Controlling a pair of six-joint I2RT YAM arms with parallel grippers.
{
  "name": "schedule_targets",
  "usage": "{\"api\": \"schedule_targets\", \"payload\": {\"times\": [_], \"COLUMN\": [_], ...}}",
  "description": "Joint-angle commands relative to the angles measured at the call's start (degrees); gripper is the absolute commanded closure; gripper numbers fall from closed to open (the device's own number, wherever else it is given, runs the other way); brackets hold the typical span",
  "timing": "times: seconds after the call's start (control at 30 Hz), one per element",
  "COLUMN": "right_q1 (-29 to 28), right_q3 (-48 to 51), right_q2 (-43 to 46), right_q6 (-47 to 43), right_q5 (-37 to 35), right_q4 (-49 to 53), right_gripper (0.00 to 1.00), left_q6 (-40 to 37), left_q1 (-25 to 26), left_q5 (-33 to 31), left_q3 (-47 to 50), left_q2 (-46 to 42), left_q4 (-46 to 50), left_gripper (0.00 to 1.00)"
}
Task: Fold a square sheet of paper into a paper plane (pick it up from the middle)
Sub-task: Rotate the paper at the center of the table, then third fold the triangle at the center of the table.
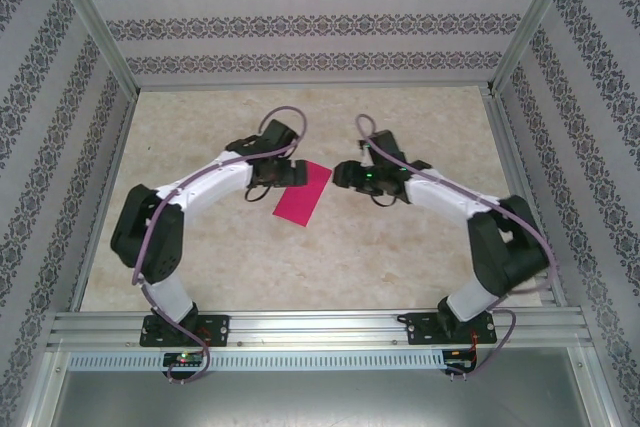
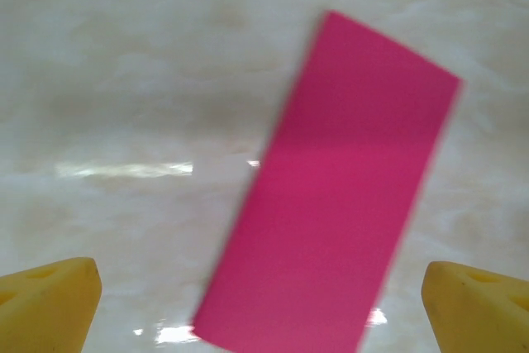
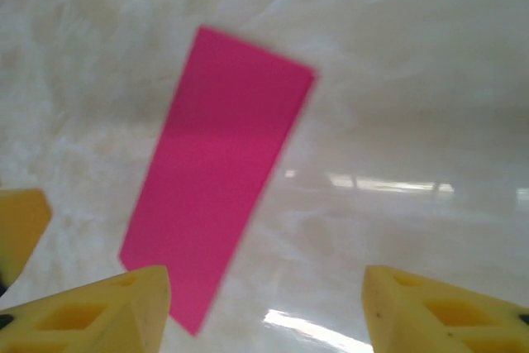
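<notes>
One sheet of paper (image 2: 331, 196) | edges blurred | left wrist: near corner cropped

One sheet of paper (image 1: 302, 192) lies on the one tabletop (image 1: 300, 267); it is magenta-pink and shows as a single narrow rectangle. Two white-and-black arms rise from the near edge, the left arm (image 1: 200, 187) and the right arm (image 1: 450, 197). Each carries one gripper, so there are two: the left gripper (image 1: 292, 173) and the right gripper (image 1: 342, 175). The left wrist view shows two yellow left fingers (image 2: 50, 299), and the right wrist view shows two yellow right fingers (image 3: 446, 312), four in all. Two purple cables (image 1: 290, 112) run along the arms, one on each. Two black base plates (image 1: 185, 329) sit on the front rail. Three patterned walls (image 1: 320, 17) enclose the tabletop.
</notes>
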State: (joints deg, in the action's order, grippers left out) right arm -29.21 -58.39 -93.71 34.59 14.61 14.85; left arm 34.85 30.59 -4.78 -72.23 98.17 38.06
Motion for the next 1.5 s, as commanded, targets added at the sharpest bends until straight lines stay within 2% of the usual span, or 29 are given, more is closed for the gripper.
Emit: {"api": "schedule_targets", "payload": {"times": [0.0,0.17,0.37,0.57,0.77,1.03,1.17,1.23,1.33,1.47], "right_q1": [-4.83,-10.11,-13.05,-14.45,-14.74,-13.58,-11.87,-11.39,-10.52,-6.62], "right_q3": [-7.09,-18.83,-28.63,-31.80,-30.62,-23.66,-20.75,-20.26,-17.41,-8.74], "right_q2": [-6.70,-17.47,-26.02,-30.18,-31.49,-26.09,-20.78,-18.07,-12.41,-4.43], "right_q6": [1.89,-0.43,-4.33,-8.43,-13.91,-29.29,-33.44,-32.25,-25.08,-10.59], "right_q5": [0.04,1.64,3.04,6.29,7.07,3.83,3.12,3.64,4.23,5.08], "right_q4": [-0.52,4.05,9.90,13.82,17.52,27.96,29.40,28.09,22.97,13.72], "right_gripper": [0.43,0.53,0.55,0.54,0.54,0.54,0.53,0.51,0.47,0.41], "left_q6": [2.91,6.33,5.76,7.42,9.03,9.46,8.74,7.93,6.05,4.53], "left_q1": [-4.13,-10.56,-12.64,-13.37,-13.67,-13.73,-13.77,-13.71,-12.83,-9.59], "left_q5": [1.78,2.20,3.77,3.64,2.64,2.87,5.96,8.83,14.04,19.41], "left_q3": [5.64,12.04,14.01,14.68,15.92,16.94,17.57,17.67,17.28,15.85], "left_q2": [-5.45,-9.94,-11.12,-11.67,-12.98,-14.40,-14.01,-13.51,-12.71,-11.11], "left_q4": [-5.66,-6.52,-6.87,-7.74,-7.65,-7.45,-9.57,-11.20,-13.51,-16.68], "left_gripper": [0.00,0.00,0.00,0.00,0.00,0.00,0.02,0.05,0.12,0.27]}}
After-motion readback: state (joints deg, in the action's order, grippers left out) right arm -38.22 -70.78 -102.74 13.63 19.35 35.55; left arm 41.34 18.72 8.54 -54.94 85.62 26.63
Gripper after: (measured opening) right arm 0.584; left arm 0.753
